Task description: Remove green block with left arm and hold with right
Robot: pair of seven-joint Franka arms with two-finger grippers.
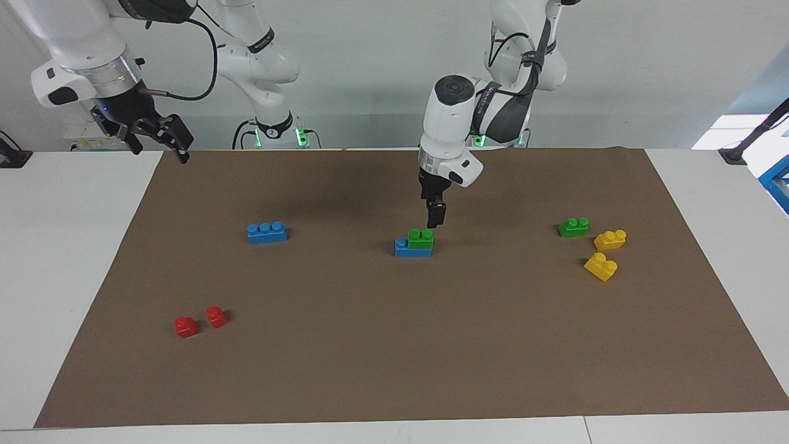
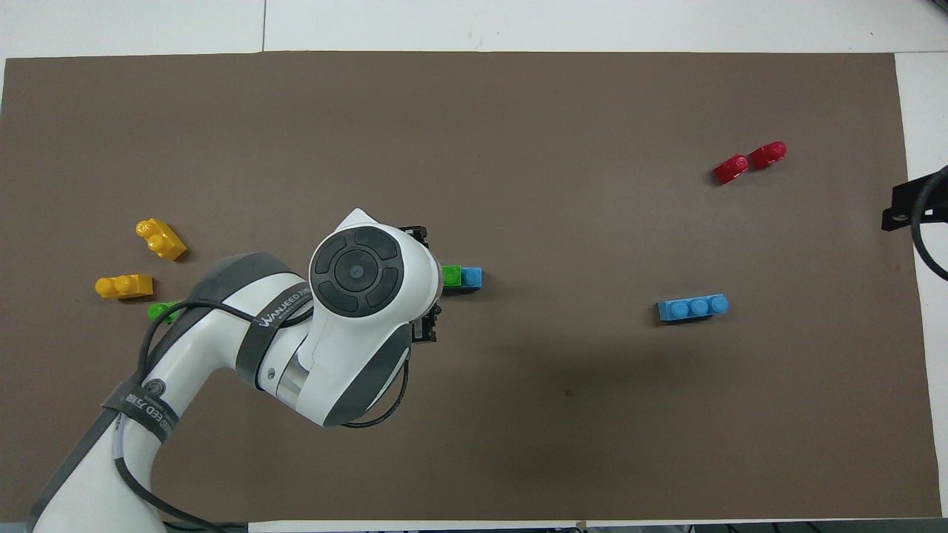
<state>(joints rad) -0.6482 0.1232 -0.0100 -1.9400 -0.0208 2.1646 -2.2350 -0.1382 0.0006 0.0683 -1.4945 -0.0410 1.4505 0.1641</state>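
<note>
A green block [image 1: 421,239] [image 2: 451,275] sits pressed onto one end of a short blue brick [image 1: 404,250] [image 2: 472,277] in the middle of the brown mat. My left gripper [image 1: 436,222] hangs well above that green block's edge, pointing straight down, open and holding nothing. In the overhead view the left arm's wrist [image 2: 363,270] covers part of the block. A second green block [image 1: 573,227] [image 2: 159,310] lies loose toward the left arm's end. My right gripper [image 1: 159,147] waits, open and empty, high over the mat's corner at the right arm's end.
Two yellow bricks [image 1: 610,239] [image 1: 601,266] lie beside the loose green block. Another blue brick [image 1: 267,232] and two red bricks [image 1: 185,326] [image 1: 216,316] lie toward the right arm's end. The brown mat [image 1: 394,357] covers most of the white table.
</note>
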